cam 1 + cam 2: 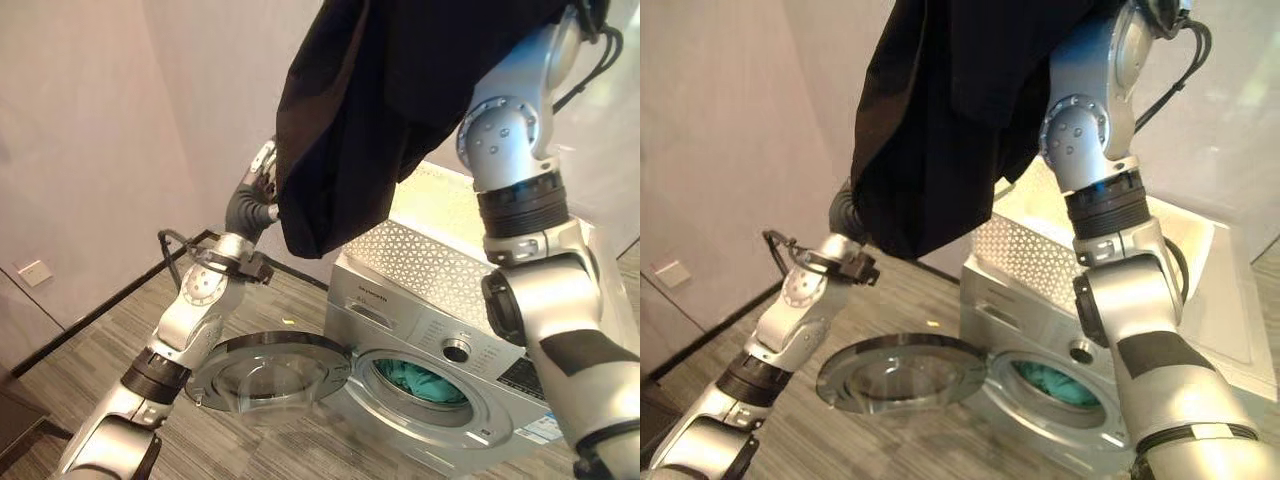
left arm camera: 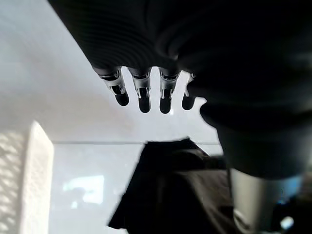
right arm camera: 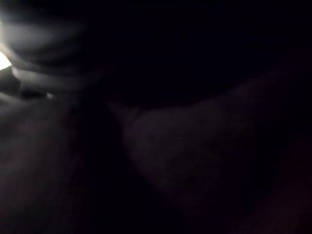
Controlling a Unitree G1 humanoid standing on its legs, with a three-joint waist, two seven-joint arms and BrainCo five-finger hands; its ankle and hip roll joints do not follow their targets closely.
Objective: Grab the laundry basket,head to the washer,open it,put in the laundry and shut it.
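Pale walls and grey wood-grain floor (image 1: pixel 300 300) behind. Left to right: left hand (image 1: pixel 262 175) raised at the left edge of the black garment (image 1: pixel 350 130), fingers (image 2: pixel 144 95) straight and spread in the wrist view, gripping nothing, dark cloth seen past them. Black garment hung high in the middle, long axis vertical, lowest fold dangling above and left of the washer (image 1: pixel 440 300). Round glass door (image 1: pixel 270 372) swung fully open to the left, lying low and near. Drum opening (image 1: pixel 422 385) to its right, facing near, teal laundry (image 1: pixel 425 382) already inside. Right arm raised at the right, top of the garment apparently carried up by its hand; right wrist view dark with cloth, so grip cannot be told. Key relation: drum opening down and to the right of the garment's hanging end, well below it. Judged next: lower the garment down and right, bottom fold first, into the drum. Right arm nearer the opening; left hand placed to guide the loose edge.
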